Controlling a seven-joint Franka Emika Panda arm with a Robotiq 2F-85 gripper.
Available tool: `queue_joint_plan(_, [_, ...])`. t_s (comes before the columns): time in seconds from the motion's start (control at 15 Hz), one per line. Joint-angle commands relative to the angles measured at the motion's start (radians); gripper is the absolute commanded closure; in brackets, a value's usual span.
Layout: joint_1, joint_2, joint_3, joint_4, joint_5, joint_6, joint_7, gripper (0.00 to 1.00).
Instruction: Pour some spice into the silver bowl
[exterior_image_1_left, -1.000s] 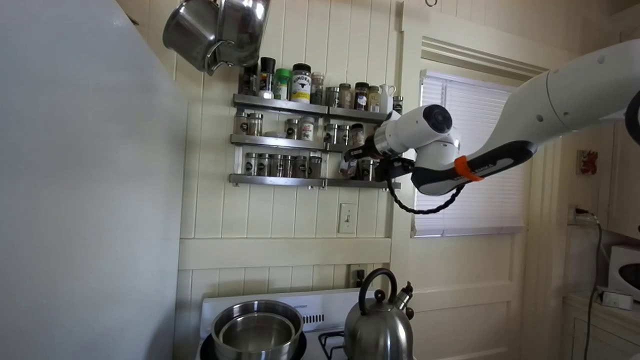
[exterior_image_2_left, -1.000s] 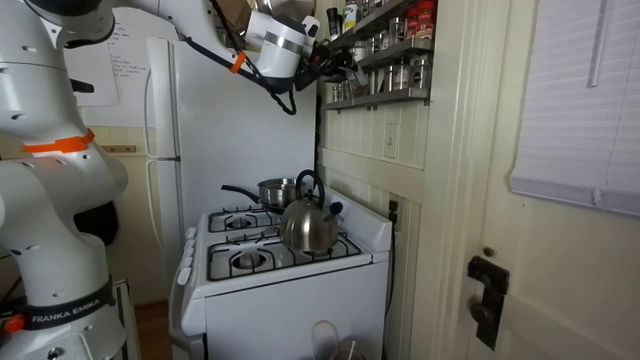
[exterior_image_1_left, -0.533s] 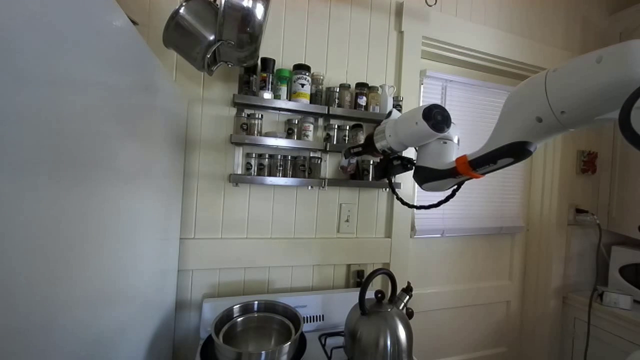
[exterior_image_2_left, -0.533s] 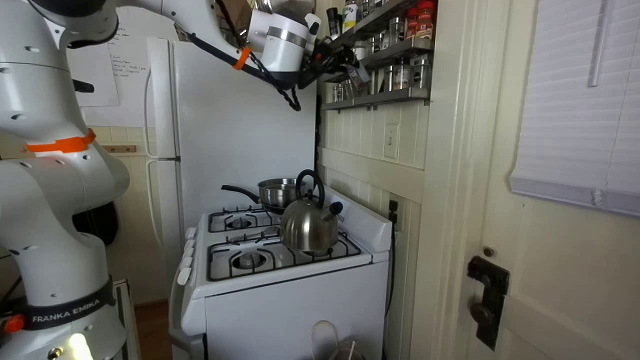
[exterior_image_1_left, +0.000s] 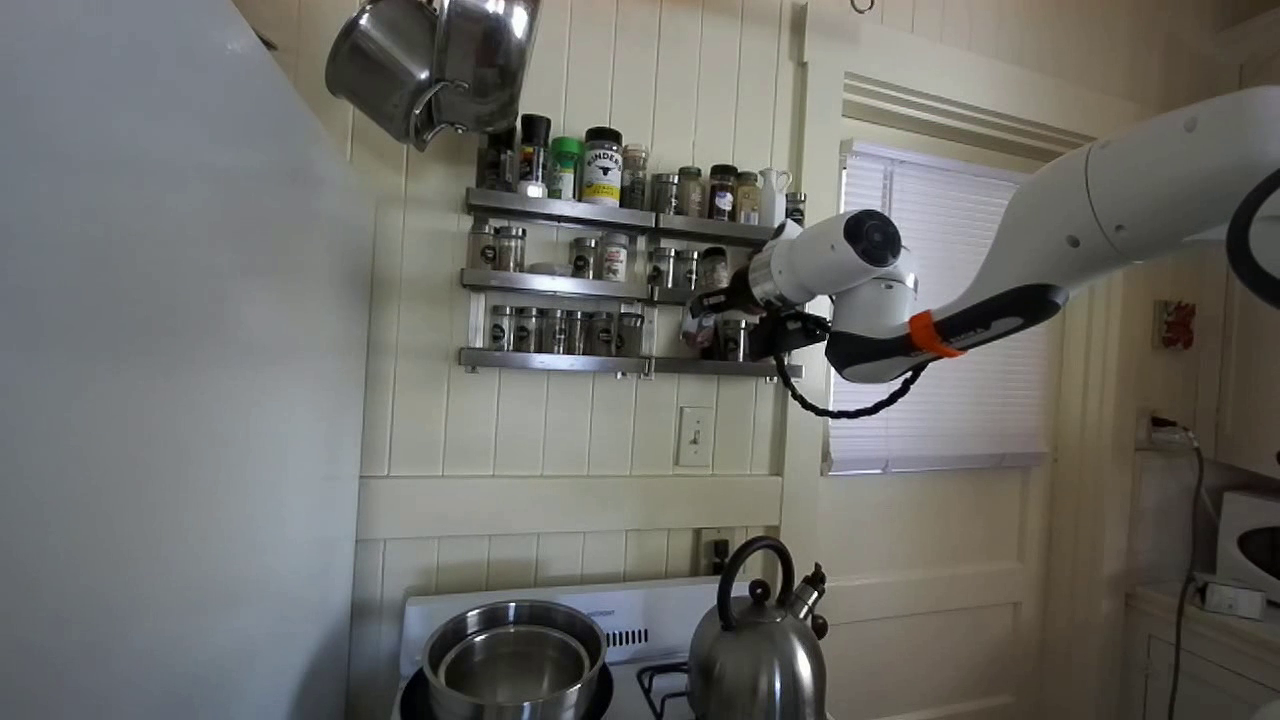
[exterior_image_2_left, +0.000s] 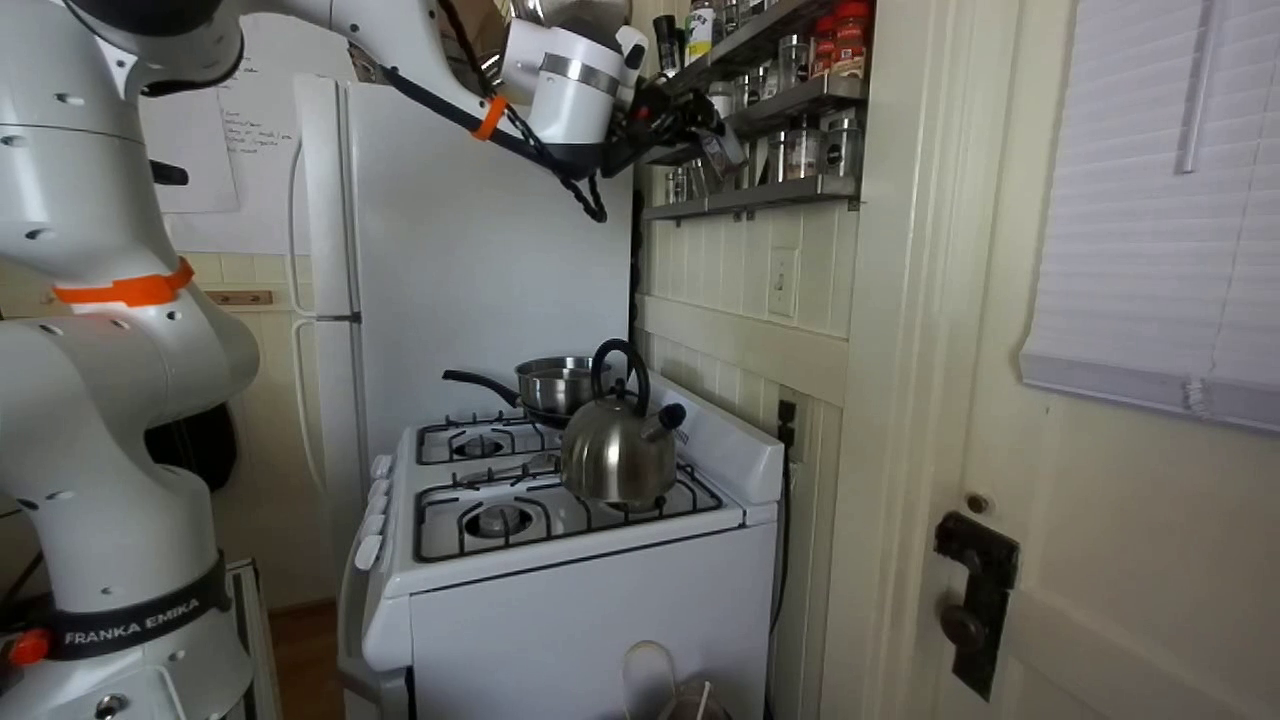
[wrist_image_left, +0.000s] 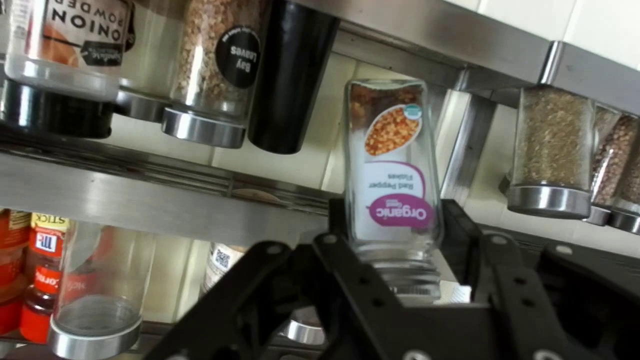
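My gripper (wrist_image_left: 395, 215) is shut on a clear glass jar of red pepper flakes (wrist_image_left: 392, 160). The fingers press its sides near the threaded neck, and no cap shows. The flakes lie at the end away from my palm. In both exterior views my gripper (exterior_image_1_left: 728, 325) (exterior_image_2_left: 690, 130) holds the jar (exterior_image_1_left: 694, 333) (exterior_image_2_left: 724, 155) tilted, close in front of the lower shelves. The silver bowl (exterior_image_1_left: 520, 612) sits on the stove at lower left, well below my gripper. It also shows behind the kettle in an exterior view (exterior_image_2_left: 552, 384).
Wall shelves (exterior_image_1_left: 555, 361) (exterior_image_2_left: 780, 197) full of spice jars stand right behind the held jar. The steel kettle (exterior_image_1_left: 757, 650) (exterior_image_2_left: 618, 455) stands on the stove (exterior_image_2_left: 580, 590) beside the bowl. Pots (exterior_image_1_left: 385, 65) hang at upper left. A white fridge (exterior_image_2_left: 490, 260) stands past the stove.
My arm and gripper have shifted slightly, and the jar is in almost the same place in both exterior views. The jar stays gripped. The bowl and kettle have not moved.
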Motion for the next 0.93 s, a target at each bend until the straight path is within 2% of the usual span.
queue_joint_plan(0.0, [-0.006,0.036,0.016,0.050,-0.043,-0.030,0.032,0.77])
queue_joint_plan(0.87, [0.012,0.103,0.029,0.067,-0.076,-0.079,0.042,0.77])
